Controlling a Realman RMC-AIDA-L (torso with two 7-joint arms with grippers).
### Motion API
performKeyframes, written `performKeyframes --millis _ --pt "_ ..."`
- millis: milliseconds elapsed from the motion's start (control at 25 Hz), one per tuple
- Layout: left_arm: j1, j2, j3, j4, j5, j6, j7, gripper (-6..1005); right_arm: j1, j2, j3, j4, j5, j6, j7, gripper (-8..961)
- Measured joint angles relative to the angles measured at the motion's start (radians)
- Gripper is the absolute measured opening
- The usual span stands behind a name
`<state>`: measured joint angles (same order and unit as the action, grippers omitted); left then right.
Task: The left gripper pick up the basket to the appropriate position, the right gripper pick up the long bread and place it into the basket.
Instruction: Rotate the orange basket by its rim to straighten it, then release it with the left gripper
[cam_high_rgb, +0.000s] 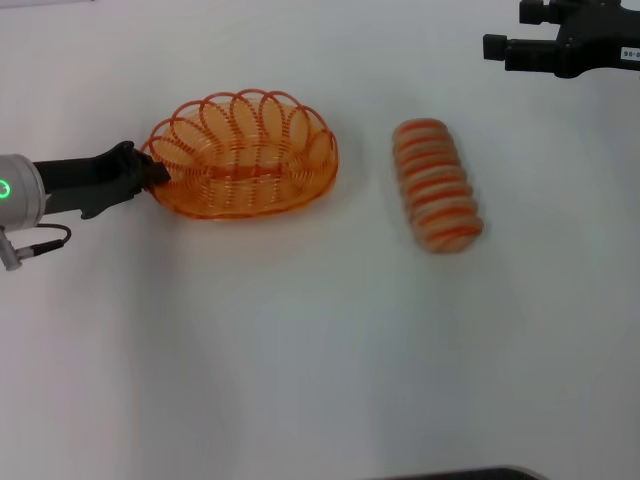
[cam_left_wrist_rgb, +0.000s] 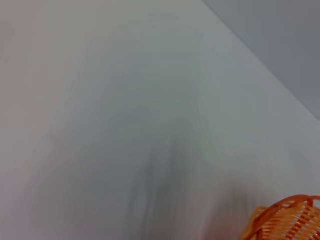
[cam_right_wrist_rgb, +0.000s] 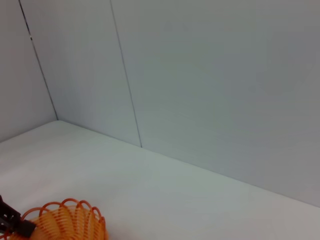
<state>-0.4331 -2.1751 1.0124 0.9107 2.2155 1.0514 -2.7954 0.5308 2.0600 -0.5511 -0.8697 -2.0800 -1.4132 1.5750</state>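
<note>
Clamping the basket (cam_high_rgb: 243, 155) rim, the left gripper (cam_high_rgb: 155, 173) is readying a lift; right gripper (cam_high_rgb: 497, 47), jaws open, is waiting beyond the long bread (cam_high_rgb: 436, 184).

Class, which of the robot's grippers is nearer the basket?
Left. The left gripper touches the basket at its rim; the right gripper hovers far off, beyond the long bread.

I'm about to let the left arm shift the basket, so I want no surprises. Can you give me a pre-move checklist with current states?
1. Left end effector at the rim of the oval orange wire basket: ok.
2. Its grip closed on the rim: ok.
3. Basket empty: ok.
4. Long tan, orange-striped ridged bread lying apart from the basket on the white table: ok.
5. Right end effector away from the bread: ok.
</note>
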Motion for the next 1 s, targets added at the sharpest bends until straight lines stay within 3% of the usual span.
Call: performKeyframes --millis 720,1000 --pt "0.001 0.002 -0.001 0.019 -0.017 0.020 0.007 135 0.001 0.000 0.007 0.000 0.000 -0.004 0.002 836" --pt "0.012 0.005 -0.007 0.049 -0.040 0.051 0.026 421 0.007 -0.001 0.009 -0.002 0.000 -0.003 0.005 837"
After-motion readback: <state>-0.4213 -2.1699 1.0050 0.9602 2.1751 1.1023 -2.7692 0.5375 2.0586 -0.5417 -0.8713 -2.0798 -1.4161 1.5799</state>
